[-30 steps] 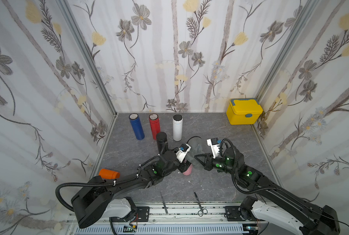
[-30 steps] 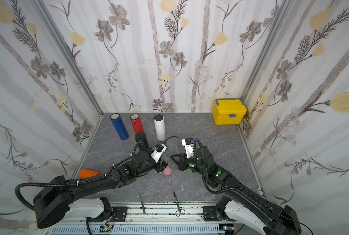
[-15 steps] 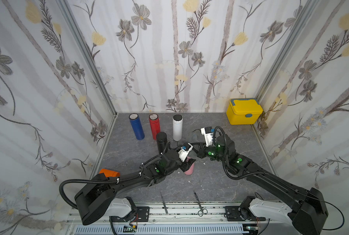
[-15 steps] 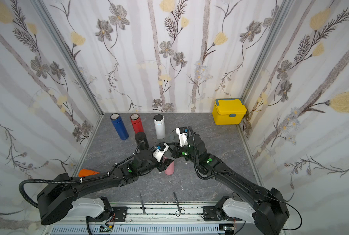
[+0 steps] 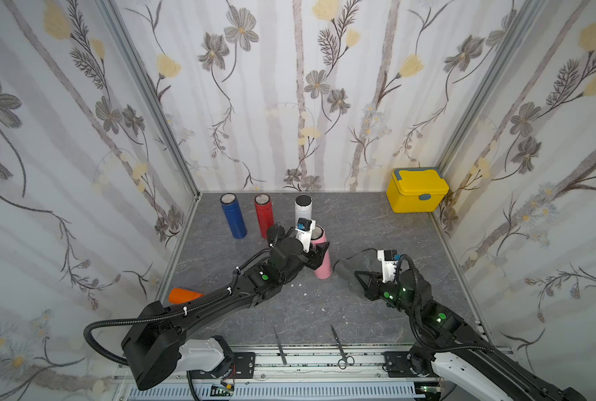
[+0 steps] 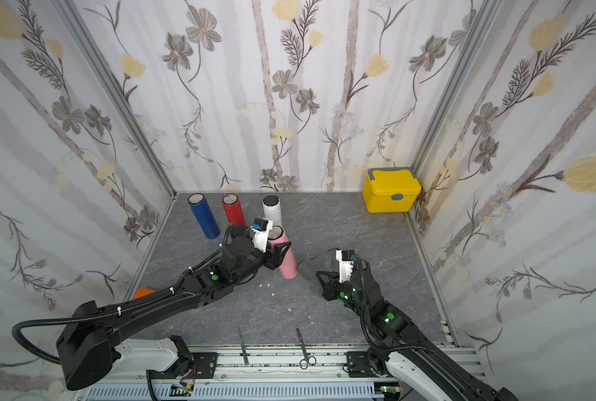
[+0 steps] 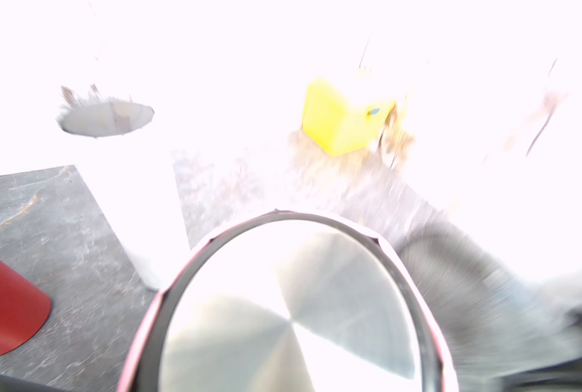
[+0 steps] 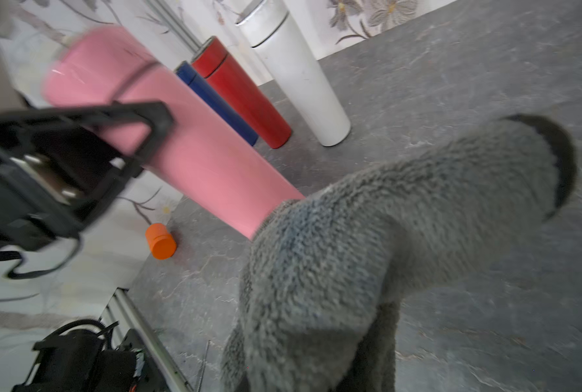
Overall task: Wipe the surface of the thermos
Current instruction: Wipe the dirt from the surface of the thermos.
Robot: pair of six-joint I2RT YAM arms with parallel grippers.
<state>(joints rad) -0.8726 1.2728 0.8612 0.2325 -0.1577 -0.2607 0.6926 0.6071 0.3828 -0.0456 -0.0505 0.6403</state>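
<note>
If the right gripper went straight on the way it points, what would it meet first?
Probably the pink thermos, low on its body, held by the left gripper. The grey cloth clamped in the right gripper leads, so it would touch first. Depth is uncertain.

Grey tabletop (image 5: 359, 222): thermoses (image 5: 263, 215), yellow box (image 5: 416, 192)

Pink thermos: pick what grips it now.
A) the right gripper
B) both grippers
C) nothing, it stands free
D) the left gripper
D: the left gripper is shut around the pink thermos, while the right gripper holds only the grey cloth.
</note>
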